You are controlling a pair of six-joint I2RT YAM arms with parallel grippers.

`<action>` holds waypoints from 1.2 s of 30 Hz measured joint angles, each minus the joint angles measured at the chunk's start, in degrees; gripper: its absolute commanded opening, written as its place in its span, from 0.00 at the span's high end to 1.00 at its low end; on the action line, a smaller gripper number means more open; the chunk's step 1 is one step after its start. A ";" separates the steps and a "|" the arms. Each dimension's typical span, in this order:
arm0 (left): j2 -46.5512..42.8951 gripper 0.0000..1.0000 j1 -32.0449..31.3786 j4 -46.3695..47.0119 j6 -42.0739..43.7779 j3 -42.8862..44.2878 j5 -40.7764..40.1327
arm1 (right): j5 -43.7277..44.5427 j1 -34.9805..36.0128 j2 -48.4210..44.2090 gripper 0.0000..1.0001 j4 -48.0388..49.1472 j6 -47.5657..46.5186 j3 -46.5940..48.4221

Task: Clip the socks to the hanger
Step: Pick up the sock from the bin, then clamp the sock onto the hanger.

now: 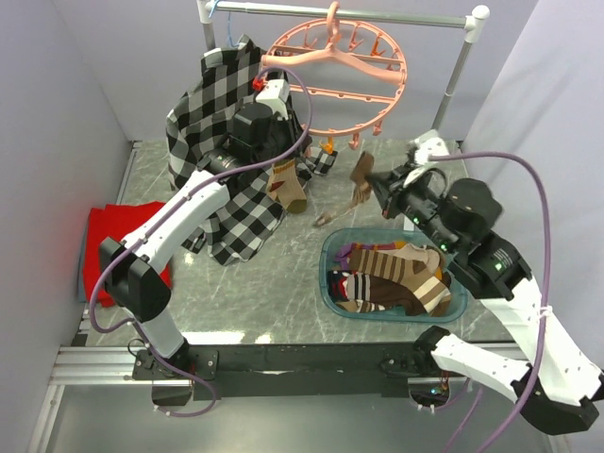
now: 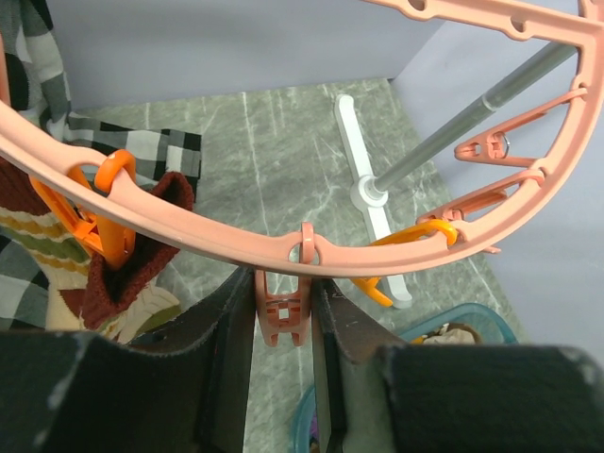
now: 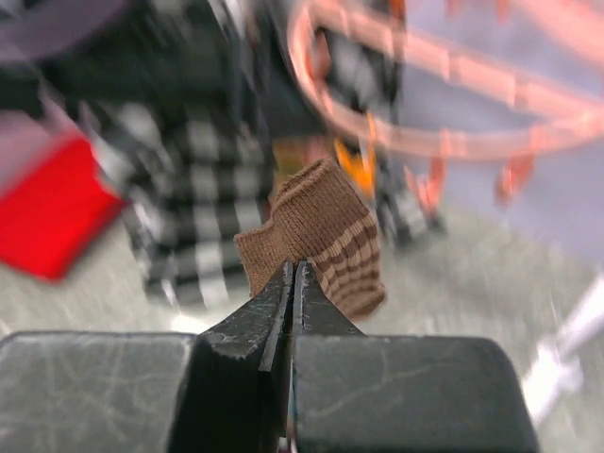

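Tabletop: grey marbled.
Left tool: grips salmon-pink hanger clip, to open.
Right tool: pinches brown striped sock for clipping.

Hanger on the rail — shirt left of it, bin of socks in front.

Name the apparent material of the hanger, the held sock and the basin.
The hanger: moulded plastic, likely; smooth salmon surface with faint sheen. The sock: ribbed knit fabric, brown with tan stripes, matte. The basin: translucent teal plastic, seemingly; glossy, see-through rim.
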 measured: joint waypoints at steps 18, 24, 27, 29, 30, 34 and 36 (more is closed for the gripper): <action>-0.13 0.85 0.00 1.25 -3.48 -0.92 0.57 | -13.31 -0.28 16.09 1.00 44.41 8.98 -23.17; -0.83 0.85 0.00 3.04 -4.83 -2.67 0.55 | -15.65 -2.99 20.57 1.00 53.53 15.17 -26.03; -1.31 0.85 0.00 3.32 -5.31 -2.95 0.57 | -17.33 -5.14 21.92 1.00 57.83 18.10 -26.05; -1.53 0.85 0.00 3.32 -5.35 -2.95 0.57 | -18.60 -5.95 22.56 1.00 59.34 19.15 -25.83; -1.57 0.85 0.00 3.32 -5.35 -2.95 0.55 | -19.17 -6.08 22.64 1.00 60.17 19.52 -25.81; -1.57 0.85 -0.04 3.28 -5.35 -2.95 0.57 | -22.01 -6.08 22.16 1.00 63.04 20.37 -24.72; -1.57 0.85 -0.04 3.30 -5.35 -2.95 0.55 | -22.71 -6.08 21.07 1.00 63.49 20.28 -23.78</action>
